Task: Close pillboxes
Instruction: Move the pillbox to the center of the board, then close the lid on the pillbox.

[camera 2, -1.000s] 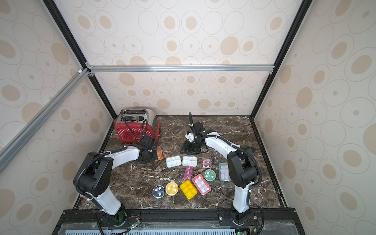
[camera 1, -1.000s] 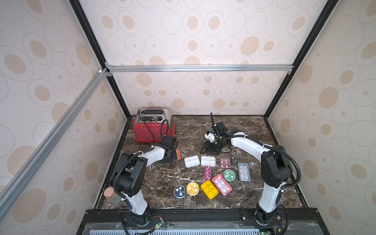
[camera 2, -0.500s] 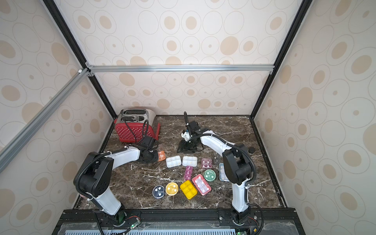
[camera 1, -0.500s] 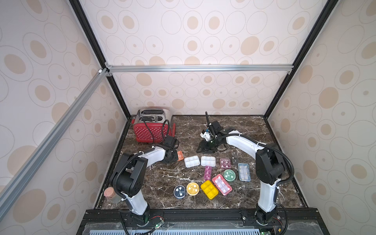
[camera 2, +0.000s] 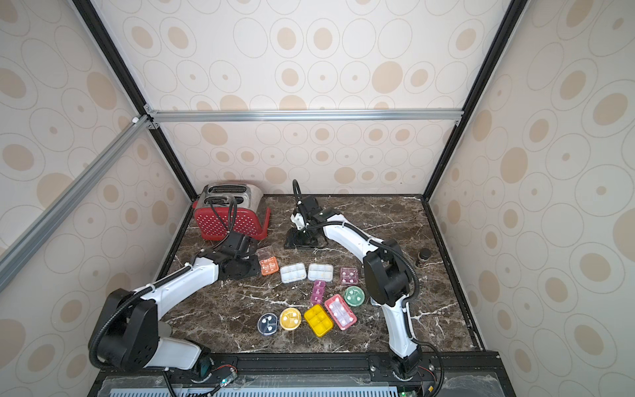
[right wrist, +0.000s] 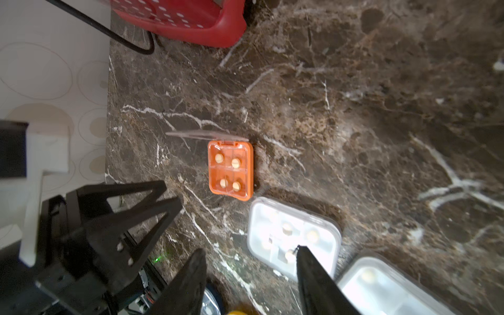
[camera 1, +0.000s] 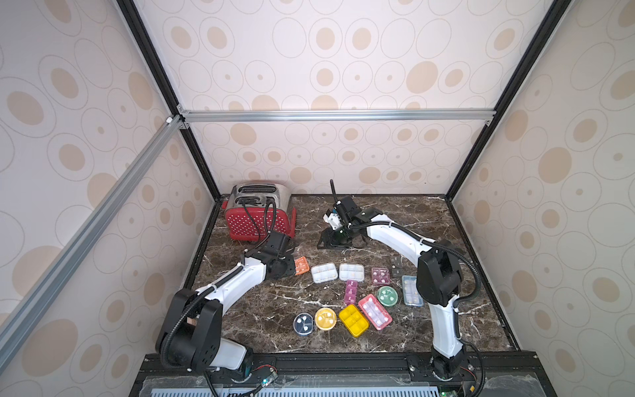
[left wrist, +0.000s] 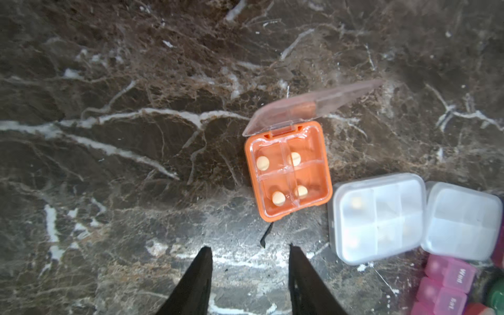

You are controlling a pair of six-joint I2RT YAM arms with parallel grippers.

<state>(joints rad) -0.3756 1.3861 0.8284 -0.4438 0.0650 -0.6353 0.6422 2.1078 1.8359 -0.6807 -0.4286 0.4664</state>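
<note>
The left fingers have gone from shut to partly open and grip nothing. The orange pillbox sits just beyond their tips, at the 9 o'clock end of the row in both top views. Its clear lid stands raised, so closing it is likely the step at hand. The right fingers, half open and empty, have drifted toward 9 o'clock. The box is glossy, square and round-cornered, with four wells of tan tablets. It lies just beside a frosted white box on the veined marble tabletop.
</note>
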